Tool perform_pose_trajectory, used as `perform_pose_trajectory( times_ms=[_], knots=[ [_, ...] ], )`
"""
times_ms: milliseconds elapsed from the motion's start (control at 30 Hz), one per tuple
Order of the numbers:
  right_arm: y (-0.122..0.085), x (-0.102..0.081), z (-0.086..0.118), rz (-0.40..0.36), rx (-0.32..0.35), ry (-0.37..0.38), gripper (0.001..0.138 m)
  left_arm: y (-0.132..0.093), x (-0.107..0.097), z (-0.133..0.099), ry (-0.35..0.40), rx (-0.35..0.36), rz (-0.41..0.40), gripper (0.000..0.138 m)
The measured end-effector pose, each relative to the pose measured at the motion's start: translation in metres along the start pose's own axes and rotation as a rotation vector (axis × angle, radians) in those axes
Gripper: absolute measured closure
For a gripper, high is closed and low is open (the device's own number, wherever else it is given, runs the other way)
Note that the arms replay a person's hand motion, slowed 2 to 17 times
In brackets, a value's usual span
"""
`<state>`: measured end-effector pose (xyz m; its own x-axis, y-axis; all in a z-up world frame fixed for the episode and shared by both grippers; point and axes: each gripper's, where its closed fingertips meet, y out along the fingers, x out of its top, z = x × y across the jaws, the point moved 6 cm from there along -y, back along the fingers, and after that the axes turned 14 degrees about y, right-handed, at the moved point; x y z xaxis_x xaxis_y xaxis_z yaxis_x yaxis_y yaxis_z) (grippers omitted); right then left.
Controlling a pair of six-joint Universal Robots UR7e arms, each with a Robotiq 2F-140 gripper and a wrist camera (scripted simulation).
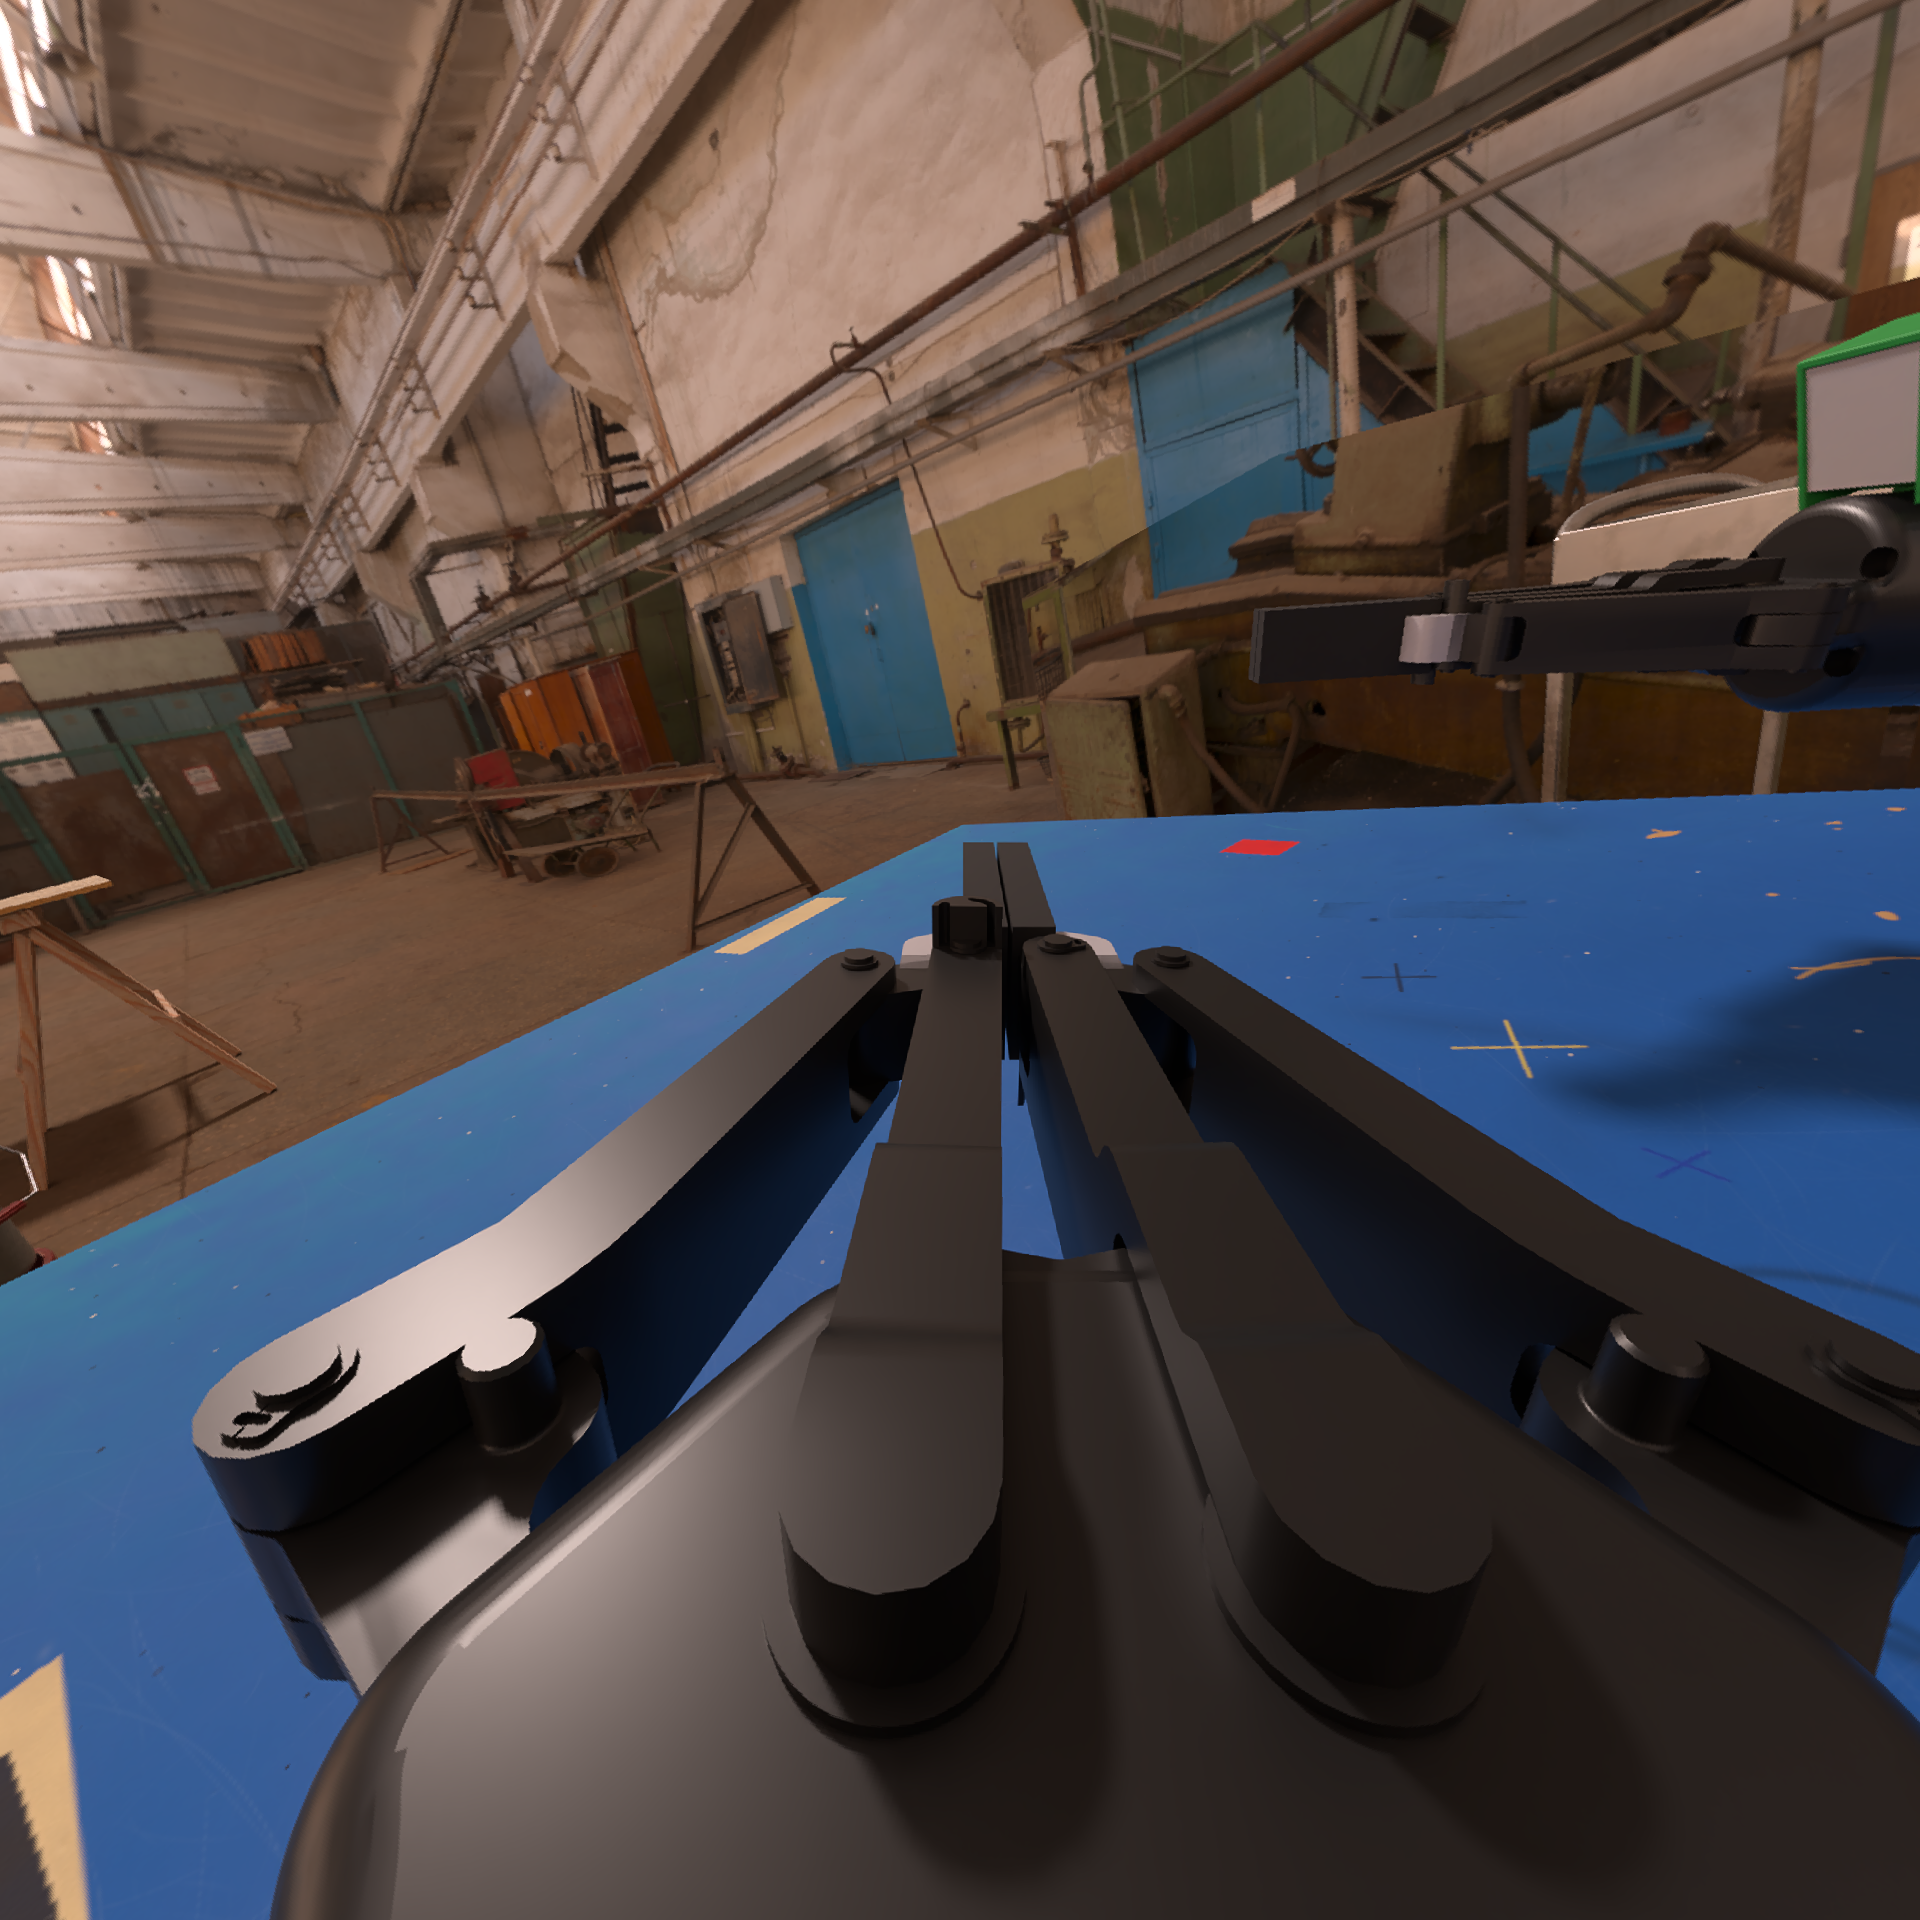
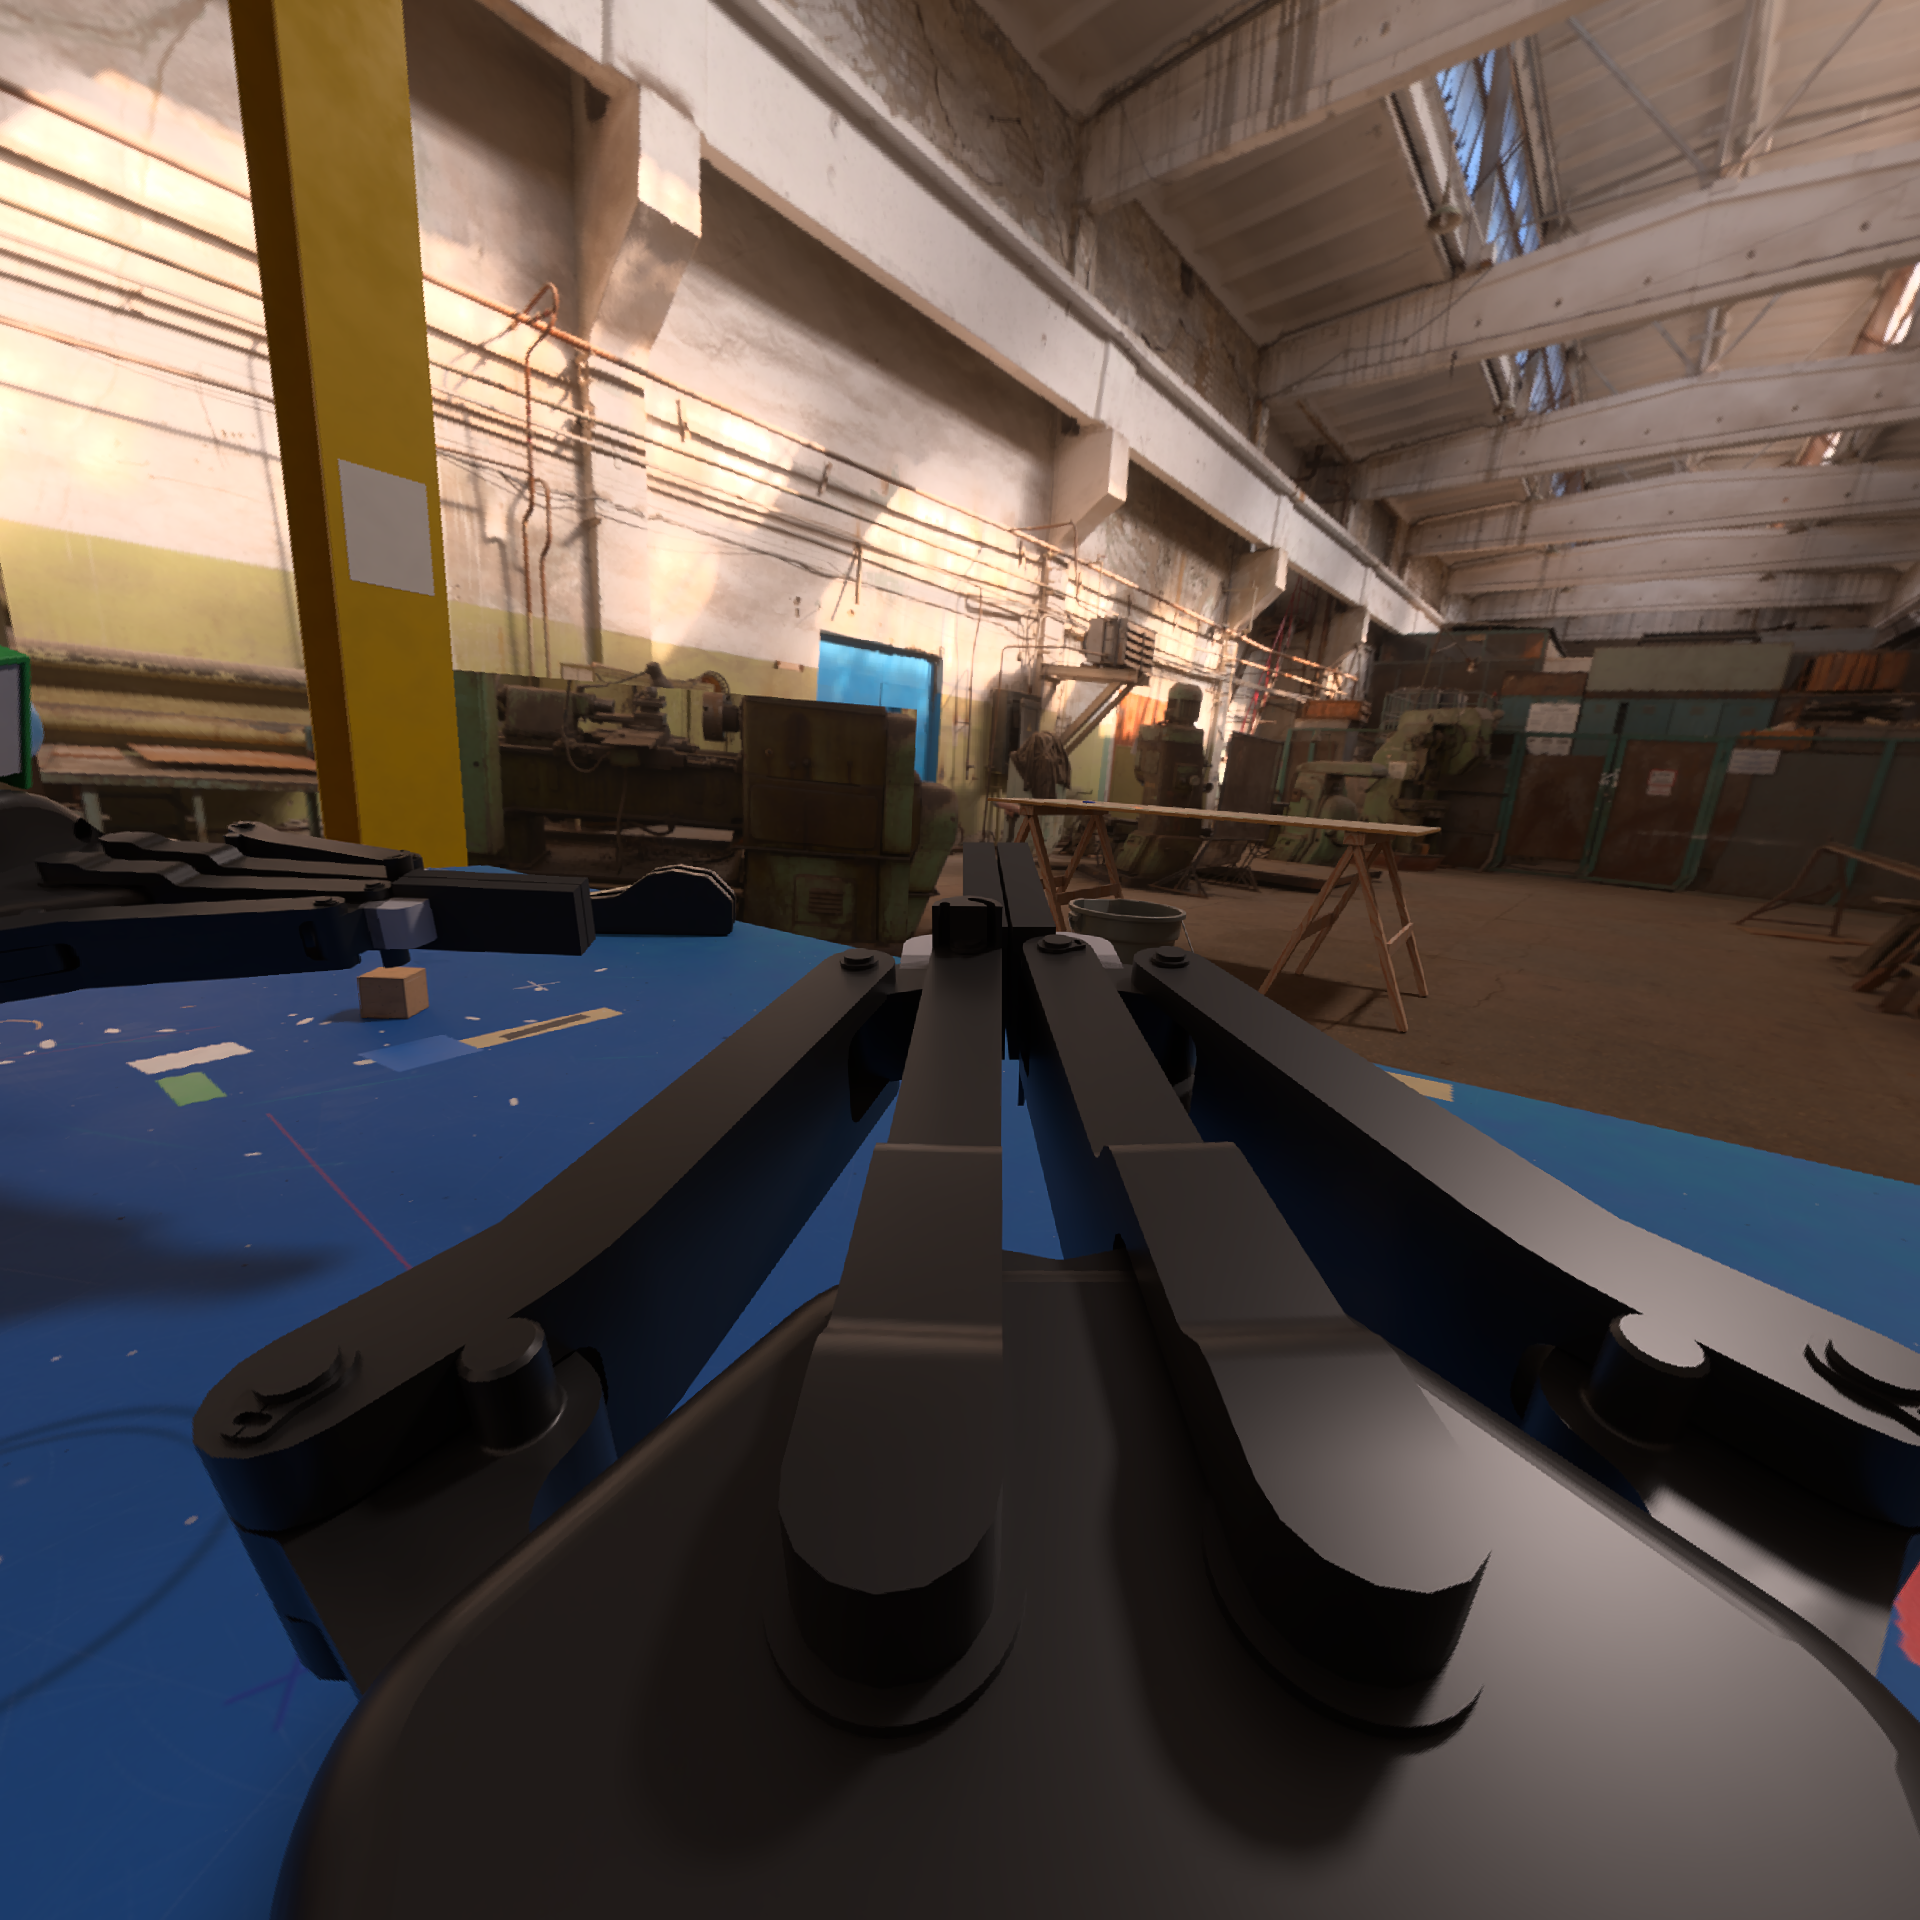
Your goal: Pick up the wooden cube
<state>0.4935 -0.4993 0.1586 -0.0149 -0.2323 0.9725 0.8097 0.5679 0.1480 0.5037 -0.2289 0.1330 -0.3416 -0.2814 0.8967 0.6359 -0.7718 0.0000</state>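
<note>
Wooden cube is absent from the left wrist view, where the left gripper [image 1: 1006,868] is clenched empty over the blue table [image 1: 1558,1143], while the right wrist view, its right gripper [image 2: 1006,868] likewise clenched empty, alone shows the wooden cube [image 2: 394,992] at middle left on the table, probably light, rigid, best pinched across opposite flat faces.

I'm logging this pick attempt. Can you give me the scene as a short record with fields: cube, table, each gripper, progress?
cube: wooden cube sits on the table, seen only in the right wrist view, far left
table: blue table with paint specks and coloured patches
left gripper: left gripper shut, empty, above the table
right gripper: right gripper shut, empty, aimed away from the cube
progress: cube not yet grasped
</note>
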Motion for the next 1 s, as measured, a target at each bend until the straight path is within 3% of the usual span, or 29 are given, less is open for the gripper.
perform_pose_trajectory(
  times_ms=[1000],
  knots=[
    [0.005, 0.014, -0.001, -0.033, -0.012, -0.016, 0.138, 0.002, 0.009, 0.004, 0.015, 0.02, -0.01, 0.138]
  ],
)
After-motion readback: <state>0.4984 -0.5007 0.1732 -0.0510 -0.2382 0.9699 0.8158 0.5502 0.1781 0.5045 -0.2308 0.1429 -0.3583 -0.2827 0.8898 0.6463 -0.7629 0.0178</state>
